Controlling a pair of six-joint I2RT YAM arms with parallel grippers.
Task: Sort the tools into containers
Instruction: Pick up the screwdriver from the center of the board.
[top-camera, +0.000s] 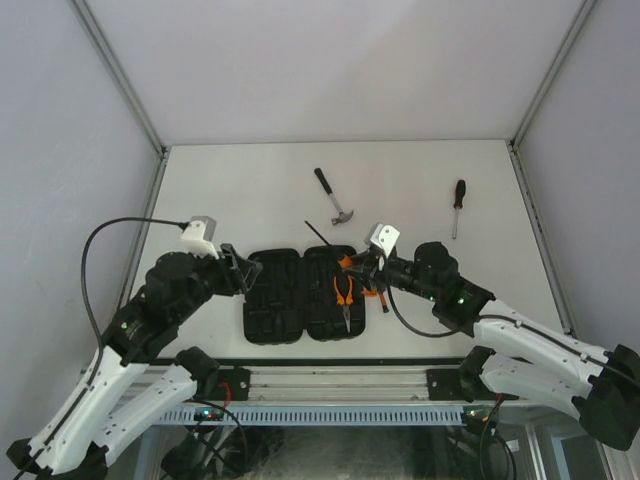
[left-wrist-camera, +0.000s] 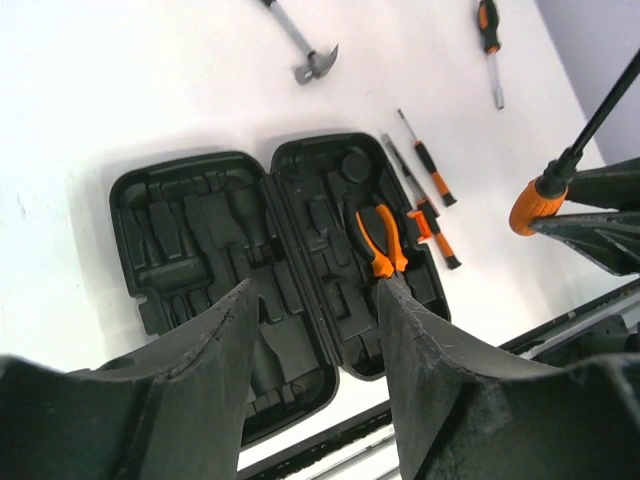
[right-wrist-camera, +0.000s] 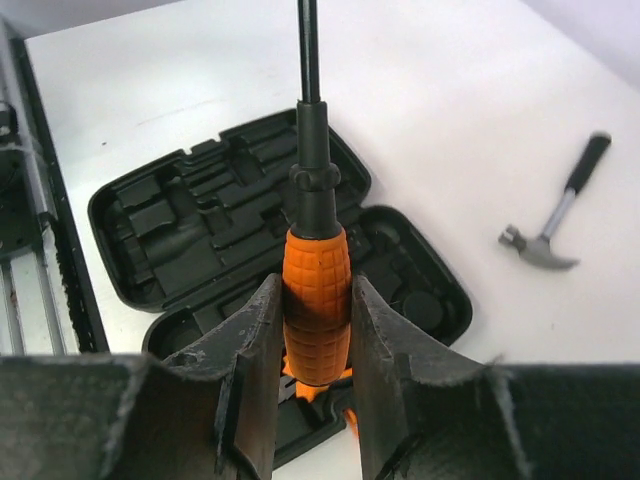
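White bench (top-camera: 250, 190) inside a pale-walled enclosure, evenly lit. Nearest the arms, a black plastic hinged tool case (top-camera: 275, 300) lies open and flat, both moulded halves facing up. A pair of orange-handled steel pliers (top-camera: 345, 293) is seated in its right half; the other slots appear vacant.

The left end effector (left-wrist-camera: 315, 300) hangs above the case, fingers apart, nothing between them. The right end effector (right-wrist-camera: 315, 295) is clamped on the knurled orange grip of a slim black-shafted screwdriver (right-wrist-camera: 312, 190), held over the case's right half with the shaft pointing away from the wrist. Judgement: the tool is light and rigid, and the knurling gives sure purchase. The thin shaft would roll, so the grip is the proper hold.

More slim black-and-orange screwdrivers (left-wrist-camera: 437, 240) lie on the bench just beside the case's right edge. Farther back is a black-handled steel claw hammer (top-camera: 335, 197), likely head-heavy and best taken on the handle close to the head. Well to its right lies a longer black-and-orange-handled screwdriver (top-camera: 457, 207). No brand, label or legible writing found.
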